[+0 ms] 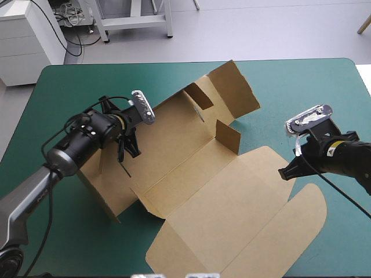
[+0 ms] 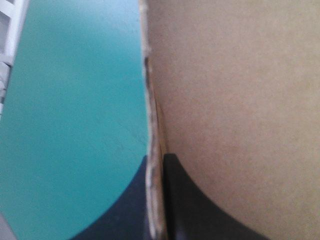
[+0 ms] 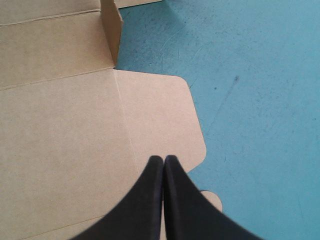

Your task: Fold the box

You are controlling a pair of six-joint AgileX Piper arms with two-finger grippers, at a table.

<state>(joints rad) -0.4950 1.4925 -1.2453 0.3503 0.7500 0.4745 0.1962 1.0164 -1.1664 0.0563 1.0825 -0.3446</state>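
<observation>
Holding: the left claw [image 1: 123, 152] is clamped on a raised wall [image 1: 95, 176] of the box [image 1: 197, 174], with the board's thin edge pinched between its 2 black fingers
Other side: the right claw [image 1: 284, 172] has its fingers pressed together in 1 point, with nothing in them; it sits over the rounded flap [image 3: 165, 110] on the box's right side, and I cannot tell if it touches
Where the box is: in the middle of the table [image 1: 69, 87], on the teal-green cover; its left part stands up as a wall, and the big lid [image 1: 232, 220] lies flat toward the near edge
Standing up: 2 small tabs [image 1: 228, 136] on the far right part
How it feels, I think: light, thin and stiff; it should bend only along the pressed lines, like a card
Slippy: I think yes; the flat part may slide on the cover when pushed, so 1 claw should hold it down
Easy to hurt: a hard pinch could dent or tear the board
Where to grab: I think the free top edge of a wall or flap, close to its fold line, and not the flat middle, where there is nothing to pinch
Count: 1 box, 2 claws, 1 table, 2 tabs up
</observation>
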